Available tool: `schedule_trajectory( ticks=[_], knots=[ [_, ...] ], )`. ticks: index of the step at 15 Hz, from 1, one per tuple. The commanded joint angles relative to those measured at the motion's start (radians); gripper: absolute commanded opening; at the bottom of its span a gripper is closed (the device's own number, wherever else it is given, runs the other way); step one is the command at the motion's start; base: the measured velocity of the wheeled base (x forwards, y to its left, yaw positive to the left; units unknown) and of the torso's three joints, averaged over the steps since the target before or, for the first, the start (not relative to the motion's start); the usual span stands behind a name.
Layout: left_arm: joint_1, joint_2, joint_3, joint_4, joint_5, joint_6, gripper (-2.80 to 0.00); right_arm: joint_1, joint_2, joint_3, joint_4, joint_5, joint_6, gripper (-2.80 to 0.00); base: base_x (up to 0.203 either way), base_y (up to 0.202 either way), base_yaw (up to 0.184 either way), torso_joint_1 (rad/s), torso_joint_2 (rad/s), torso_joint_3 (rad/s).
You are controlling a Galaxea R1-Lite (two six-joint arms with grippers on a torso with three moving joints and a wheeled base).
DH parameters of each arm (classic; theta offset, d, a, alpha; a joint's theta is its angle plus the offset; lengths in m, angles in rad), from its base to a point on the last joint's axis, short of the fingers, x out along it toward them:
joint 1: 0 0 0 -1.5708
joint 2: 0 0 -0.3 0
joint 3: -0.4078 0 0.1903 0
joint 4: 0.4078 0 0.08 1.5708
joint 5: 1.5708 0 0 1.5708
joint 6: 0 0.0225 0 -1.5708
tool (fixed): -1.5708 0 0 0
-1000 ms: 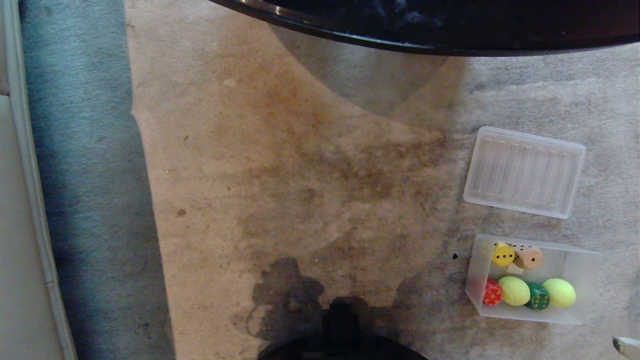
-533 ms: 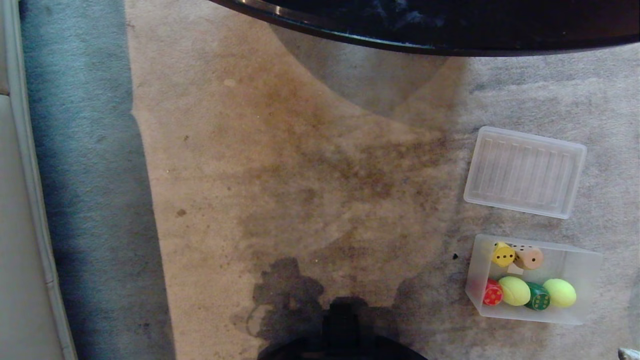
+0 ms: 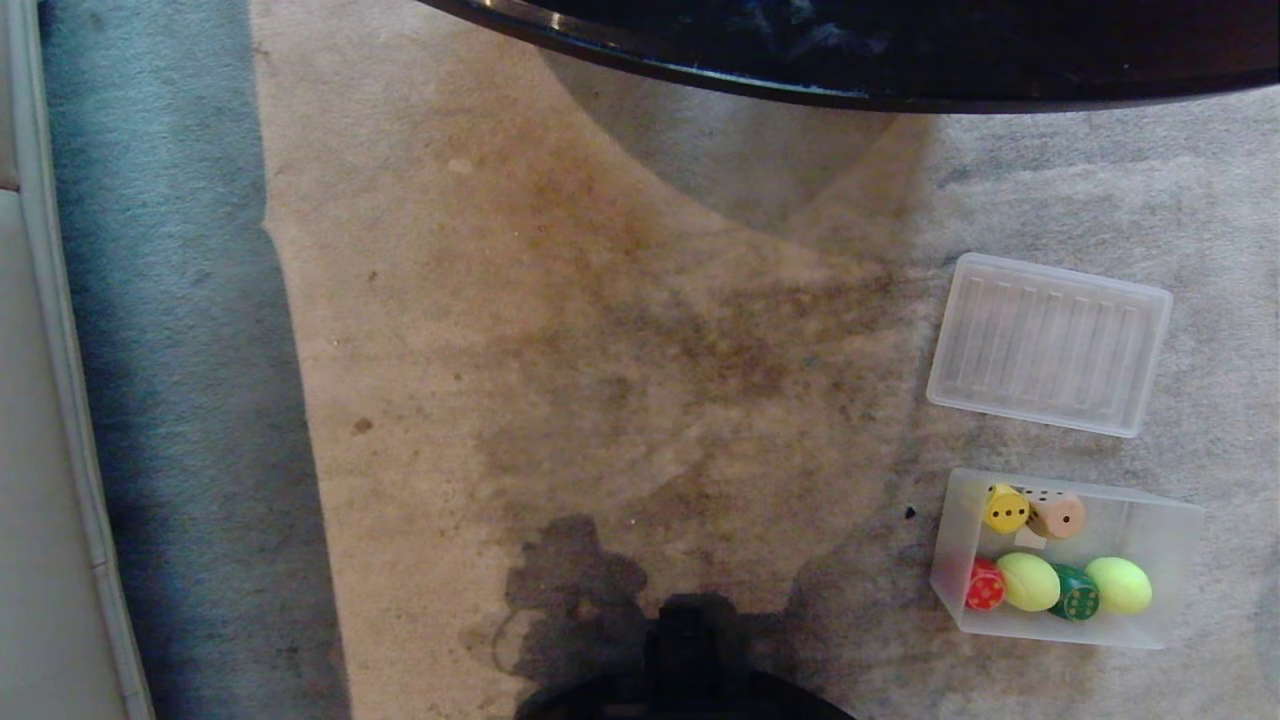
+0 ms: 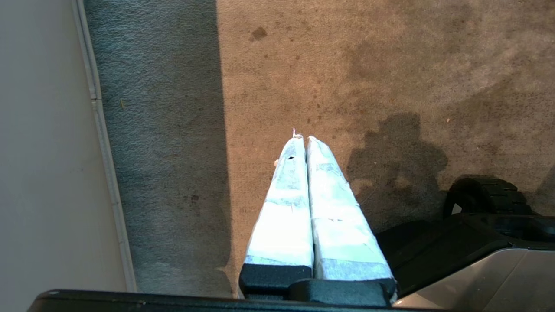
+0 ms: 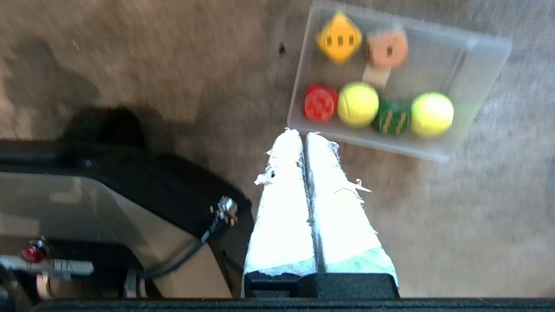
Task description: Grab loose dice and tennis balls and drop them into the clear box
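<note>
Closest to the robot, its dark base (image 3: 680,670) sits at six o'clock in the head view, with its shadow on the carpet (image 3: 560,350). No arm shows in that view.

The left gripper (image 4: 302,139) hangs over bare carpet near the base, its two taped fingers pressed together and holding nothing. The right gripper (image 5: 303,132) is also pressed together and empty. It hangs just short of the near wall of the clear box (image 5: 477,56).

The clear box (image 3: 1170,520) sits on the carpet at about four o'clock. Inside it, the near row has a red die (image 3: 985,588), a tennis ball (image 3: 1028,581), a green die (image 3: 1077,593) and a second tennis ball (image 3: 1118,585). Behind them sit a yellow die (image 3: 1006,510) and a tan die (image 3: 1058,515).

A bit farther, at about three o'clock, the ribbed lid (image 3: 1048,343) lies flat, close to the box but not touching it. At twelve o'clock is the dark edge of a round counter (image 3: 850,45).

No loose dice or balls show on the carpet, so the job looks done. A good finish is to tuck the arms in slowly and keep clear of the box so it does not tip.
</note>
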State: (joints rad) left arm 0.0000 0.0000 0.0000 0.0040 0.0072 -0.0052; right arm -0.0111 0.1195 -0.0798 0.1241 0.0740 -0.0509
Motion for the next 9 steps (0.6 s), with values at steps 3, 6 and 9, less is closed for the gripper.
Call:
schedule_trajectory(
  ticks=[3, 6, 9],
  knots=[
    [0.000, 0.000, 0.000, 0.001, 0.000, -0.001, -2.80, 0.003, -0.119, -0.003, 0.020, -0.003, 0.003, -2.80, 0.000, 0.000, 0.000, 0.000, 0.00, 0.000],
    [0.000, 0.000, 0.000, 0.001, 0.000, -0.001, -2.80, 0.003, -0.119, -0.003, 0.020, -0.003, 0.003, -2.80, 0.000, 0.000, 0.000, 0.000, 0.00, 0.000],
    [0.000, 0.000, 0.000, 0.001, 0.000, -0.001, -2.80, 0.005, -0.121, 0.028, 0.023, -0.077, -0.015, -2.80, 0.000, 0.000, 0.000, 0.000, 0.00, 0.000]
  ],
)
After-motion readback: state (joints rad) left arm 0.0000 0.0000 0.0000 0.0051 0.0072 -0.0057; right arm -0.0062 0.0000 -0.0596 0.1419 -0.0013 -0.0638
